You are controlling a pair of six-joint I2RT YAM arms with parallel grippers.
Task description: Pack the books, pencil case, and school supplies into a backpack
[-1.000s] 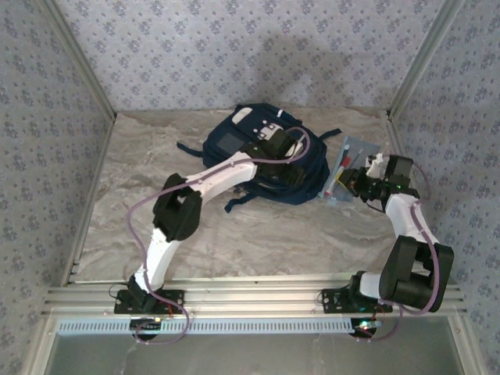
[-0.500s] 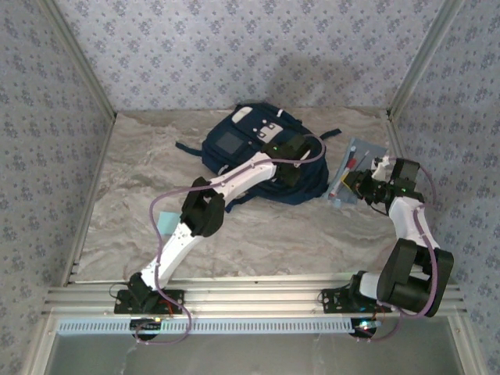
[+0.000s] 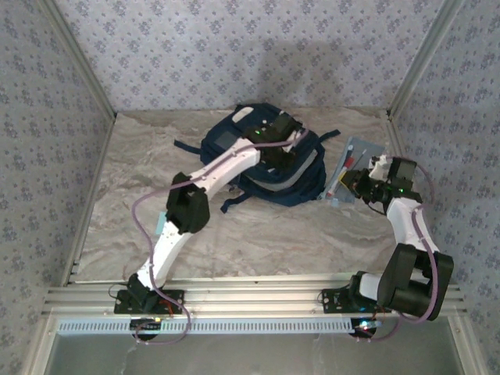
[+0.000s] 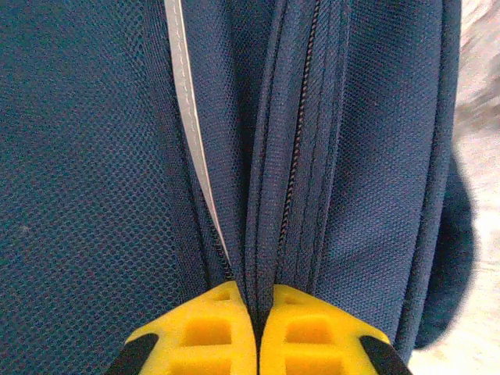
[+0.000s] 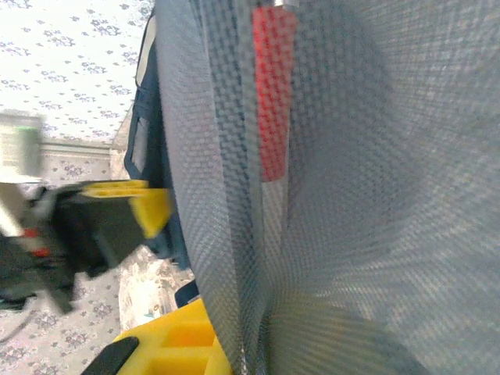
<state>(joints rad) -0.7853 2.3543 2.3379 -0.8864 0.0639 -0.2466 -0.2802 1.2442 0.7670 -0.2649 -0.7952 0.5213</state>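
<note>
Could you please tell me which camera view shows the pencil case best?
The top external view: it shows the pencil case nearly whole, right of the backpack. The right wrist view gives a blurred close-up of its grey mesh and a red pen.

Left gripper [image 4: 256, 305], jaws pinched on a fabric fold beside the zipper [image 4: 295, 180], shifts from the backpack's [image 3: 215, 154] right middle toward its top end, elbow pulling back leftward, and the bag's right side now lifts, baring a pale grey band [image 3: 303, 166].
</note>
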